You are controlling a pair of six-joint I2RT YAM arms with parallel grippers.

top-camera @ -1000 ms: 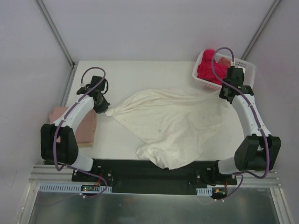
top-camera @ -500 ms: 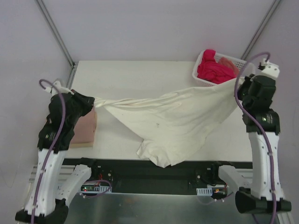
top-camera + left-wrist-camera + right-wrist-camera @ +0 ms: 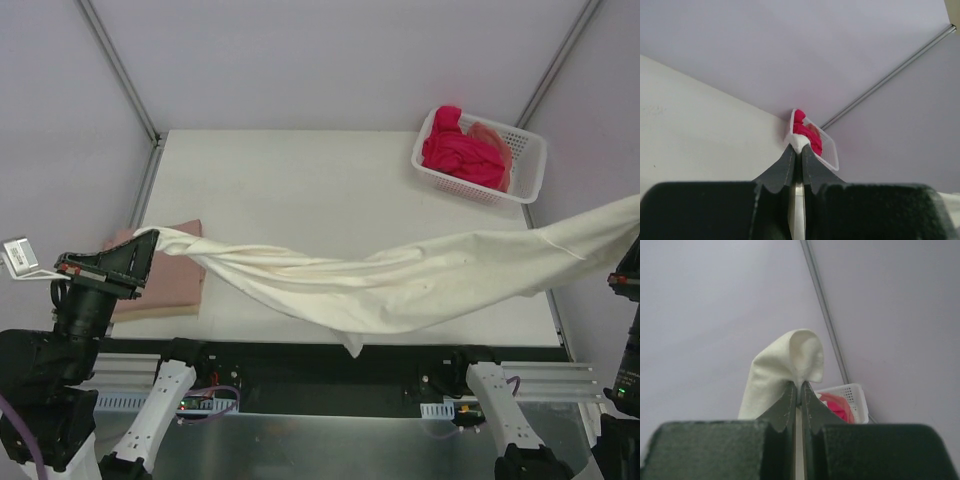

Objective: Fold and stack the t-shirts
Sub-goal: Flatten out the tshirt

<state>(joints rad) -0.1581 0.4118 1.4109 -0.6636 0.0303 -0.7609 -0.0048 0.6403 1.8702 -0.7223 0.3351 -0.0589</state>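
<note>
Hanging cream t-shirt (image 3: 400,280): stretched into a sagging band across the table (image 3: 300,180).
Left pincer (image 3: 796,150): pinching one end.
Right pincer (image 3: 797,390): pinching the other.

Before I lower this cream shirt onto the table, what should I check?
1. Left gripper shut on the cream-white cloth t-shirt: ok.
2. Right gripper shut on its other end: ok.
3. Shirt pulled taut: not ok, the middle sags over the white table's near edge.
4. Shirt free of twists: cannot tell, it is bunched.
5. Folded dusty pink t-shirt lying flat at left: ok.
6. White plastic lattice basket apart from the shirt: ok.
</note>
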